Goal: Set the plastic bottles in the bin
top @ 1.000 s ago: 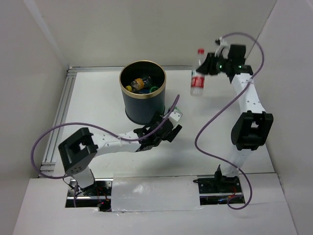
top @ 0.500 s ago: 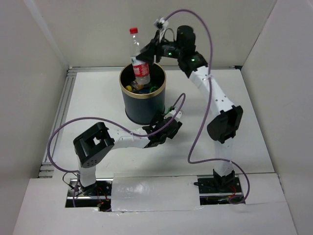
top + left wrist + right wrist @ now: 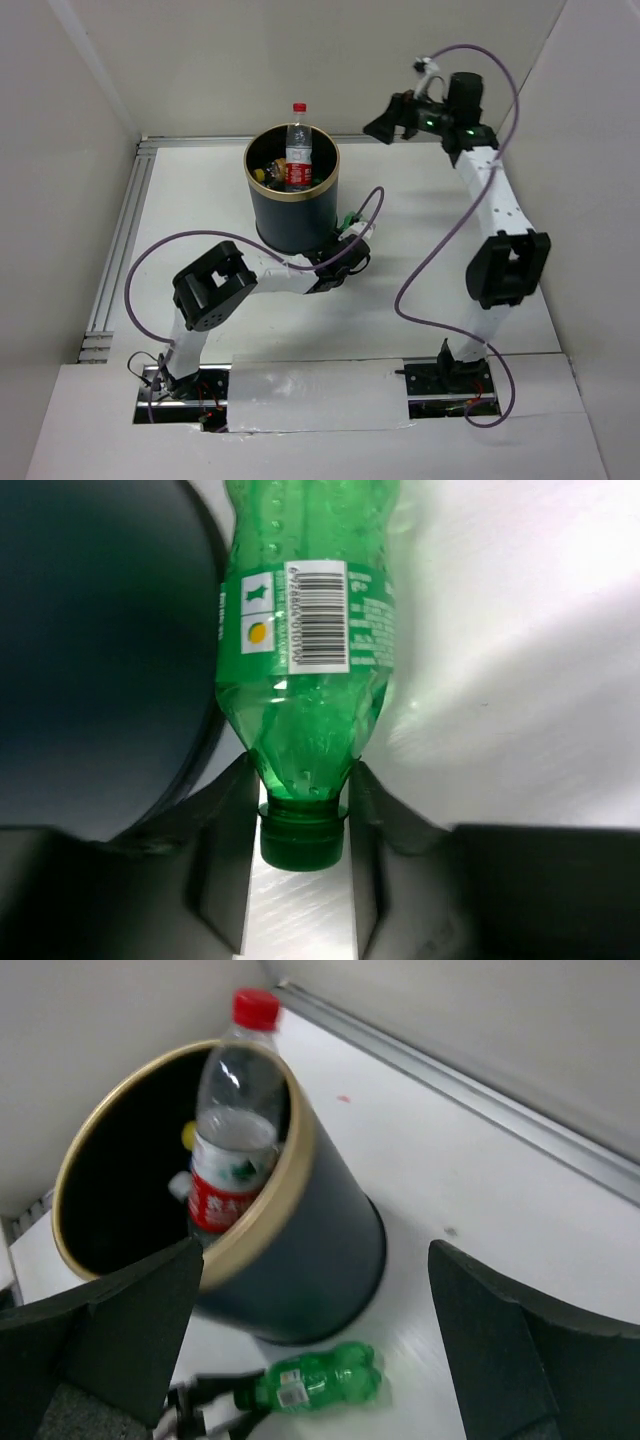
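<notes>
1. Low in the top view, the left gripper point(image 3: 302, 780) had its jaws drawn in on the neck of a green bottle point(image 3: 300, 610) lying on the table point(image 3: 200, 200), just beside the foot of the bin point(image 3: 295, 215).
2. The lift looked to call for a firm pinch below the cap. It would need a straight rise until the whole bottle cleared the gold rim, since the body would probably swing from so narrow a hold.
3. In the left wrist view the green bottle's long axis ran up the frame, cap at the bottom between the fingers and base at the top. The bin wall was dark at its left.
4. Inside the bin a red-capped bottle point(image 3: 297, 150) stood upright, its cap above the rim. A drop toward the open side would likely avoid it.
5. Upper right in the top view, the right gripper point(image 3: 383, 127) hung with jaws spread wide and nothing in them.
</notes>
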{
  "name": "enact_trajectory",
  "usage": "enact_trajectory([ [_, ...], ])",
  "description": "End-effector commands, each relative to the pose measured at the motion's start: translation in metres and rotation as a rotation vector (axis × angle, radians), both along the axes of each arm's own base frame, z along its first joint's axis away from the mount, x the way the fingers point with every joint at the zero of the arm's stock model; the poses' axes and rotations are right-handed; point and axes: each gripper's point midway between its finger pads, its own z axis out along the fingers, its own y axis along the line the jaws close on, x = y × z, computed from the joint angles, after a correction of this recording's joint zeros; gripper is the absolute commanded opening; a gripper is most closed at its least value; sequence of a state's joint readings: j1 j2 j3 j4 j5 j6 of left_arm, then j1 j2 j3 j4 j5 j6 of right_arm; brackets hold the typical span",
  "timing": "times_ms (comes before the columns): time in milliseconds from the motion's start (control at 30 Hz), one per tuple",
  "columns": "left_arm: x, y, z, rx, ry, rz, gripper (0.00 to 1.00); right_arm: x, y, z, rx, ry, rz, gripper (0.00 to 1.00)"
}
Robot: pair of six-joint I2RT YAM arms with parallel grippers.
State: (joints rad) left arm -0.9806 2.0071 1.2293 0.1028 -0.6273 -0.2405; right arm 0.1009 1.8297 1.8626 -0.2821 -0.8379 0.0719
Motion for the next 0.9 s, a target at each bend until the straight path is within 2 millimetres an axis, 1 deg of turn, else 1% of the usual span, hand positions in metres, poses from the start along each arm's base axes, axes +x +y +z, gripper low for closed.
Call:
enact_trajectory([
  [0,0.001,-0.025,0.015,-0.097,0.004,-0.044,0.29,-0.049,-0.036,0.023,-0.035,-0.087,-0.003,1.00],
  [33,-0.005,-0.033,0.029,-0.120,-0.003,-0.077,0.21,-0.055,-0.046,0.014,-0.053,-0.079,-0.018,1.00],
  [67,-0.005,-0.037,0.040,-0.143,-0.015,-0.095,0.14,-0.060,-0.057,-0.016,-0.095,-0.052,-0.032,0.93],
  [100,-0.012,-0.039,0.047,-0.157,-0.016,-0.115,0.00,-0.064,-0.074,-0.026,-0.119,-0.045,-0.069,0.87],
  [133,-0.020,-0.044,0.057,-0.182,-0.016,-0.145,0.00,-0.077,-0.082,-0.023,-0.136,-0.069,-0.086,0.77],
  [167,-0.022,-0.046,0.092,-0.246,-0.049,-0.163,0.00,-0.082,-0.093,-0.036,-0.182,-0.077,-0.101,0.42],
  [200,-0.027,-0.052,0.114,-0.295,-0.073,-0.187,0.00,-0.089,-0.106,-0.063,-0.201,-0.018,-0.128,0.26],
  [233,-0.033,-0.055,0.134,-0.335,-0.088,-0.231,0.00,-0.101,-0.113,-0.067,-0.210,-0.011,-0.142,0.16],
  [267,-0.037,-0.051,0.179,-0.408,-0.148,-0.253,0.00,-0.109,-0.126,-0.091,-0.228,0.028,-0.161,0.10],
  [300,-0.038,-0.050,0.207,-0.457,-0.187,-0.256,0.00,-0.115,-0.131,-0.101,-0.234,0.047,-0.171,0.13],
  [333,-0.041,-0.048,0.230,-0.499,-0.213,-0.269,0.00,-0.123,-0.135,-0.102,-0.234,0.048,-0.186,0.22],
  [367,-0.041,-0.043,0.253,-0.524,-0.253,-0.262,0.00,-0.128,-0.138,-0.109,-0.243,0.044,-0.183,0.37],
  [400,-0.039,-0.029,0.291,-0.570,-0.316,-0.245,0.00,-0.137,-0.144,-0.127,-0.236,0.088,-0.201,0.53],
  [467,-0.029,-0.007,0.319,-0.586,-0.390,-0.176,0.00,-0.146,-0.148,-0.133,-0.238,0.088,-0.210,0.65],
  [500,-0.017,0.010,0.332,-0.588,-0.427,-0.124,0.00,-0.152,-0.150,-0.143,-0.233,0.115,-0.217,0.72],
  [533,-0.011,0.023,0.334,-0.579,-0.437,-0.089,0.00,-0.154,-0.150,-0.146,-0.240,0.109,-0.213,0.84],
  [567,-0.002,0.037,0.330,-0.551,-0.440,-0.033,0.00,-0.156,-0.152,-0.146,-0.246,0.101,-0.220,0.90],
  [600,0.014,0.057,0.328,-0.530,-0.451,0.025,0.00,-0.159,-0.150,-0.149,-0.238,0.111,-0.211,0.95],
  [633,0.020,0.069,0.329,-0.520,-0.455,0.051,0.00,-0.160,-0.150,-0.148,-0.246,0.102,-0.208,0.99],
  [667,0.031,0.086,0.323,-0.486,-0.451,0.082,0.00,-0.160,-0.150,-0.148,-0.246,0.102,-0.208,1.00],
  [700,0.036,0.093,0.316,-0.470,-0.445,0.100,0.00,-0.160,-0.150,-0.148,-0.246,0.102,-0.208,1.00],
  [800,0.046,0.110,0.304,-0.429,-0.427,0.124,0.00,-0.162,-0.150,-0.147,-0.253,0.094,-0.205,1.00],
  [833,0.052,0.122,0.295,-0.406,-0.413,0.147,0.07,-0.162,-0.153,-0.147,-0.253,0.095,-0.214,1.00],
  [867,0.055,0.124,0.294,-0.419,-0.407,0.144,0.17,-0.162,-0.151,-0.146,-0.252,0.086,-0.203,1.00],
])
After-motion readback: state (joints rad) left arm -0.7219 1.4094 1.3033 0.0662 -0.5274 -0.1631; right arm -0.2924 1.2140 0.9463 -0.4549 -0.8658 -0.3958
